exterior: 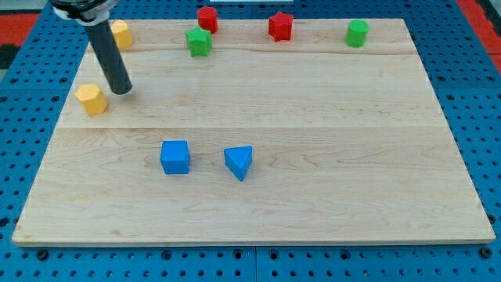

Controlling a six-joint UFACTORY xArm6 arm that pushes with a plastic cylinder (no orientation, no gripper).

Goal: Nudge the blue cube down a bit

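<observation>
Broadly, a pale wooden board (258,117) is lying across a blue perforated table (470,47), filling most of the view. My arm's dark rod (109,59) is slanting down from the far left corner, and my tip (121,91) is resting on the board just right of a yellow block (91,99), close to it, though I cannot tell if they are touching; being a plain rod, it is gripping nothing and has no jaws to open or close. The blue cube (175,157) is sitting on the near half of the board, left of centre, well apart from my tip, which is standing farther off and to its left. Just to the cube's right, a blue wedge-shaped block (239,162) is lying near it without touching. Along the far edge, running from left to right, are sitting a second yellow block (121,34) partly behind the rod, a green block (199,41), a red block (207,19), a red star-like block (280,26) and a green cylinder (357,34).
</observation>
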